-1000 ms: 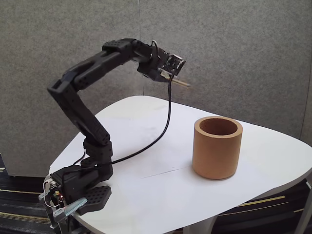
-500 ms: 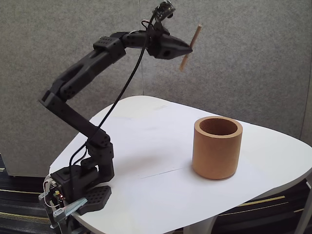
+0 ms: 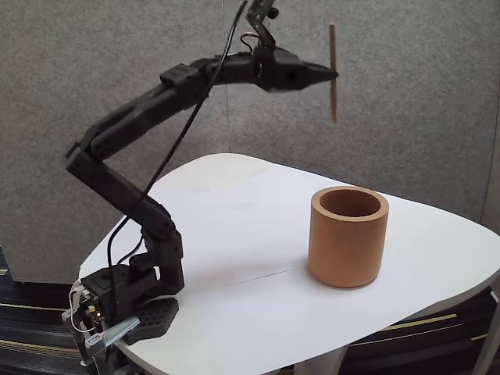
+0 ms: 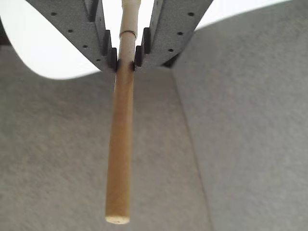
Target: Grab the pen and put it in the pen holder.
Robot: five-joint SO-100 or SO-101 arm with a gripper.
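The thin, straight, light tan wooden pen (image 3: 333,74) is pinched between the black fingers (image 4: 111,57) of the arm's gripper (image 3: 332,76), held high in the air with its long axis upright in the fixed view. The thick-walled, matte tan-brown cylindrical pen holder (image 3: 348,237) stands open end up on the white rounded worktop (image 3: 234,234), well below the pen. In that view the pen's lower end seems to hang roughly over the holder's left rim, so my judgement is that a small shift to the right and a straight descent remain.
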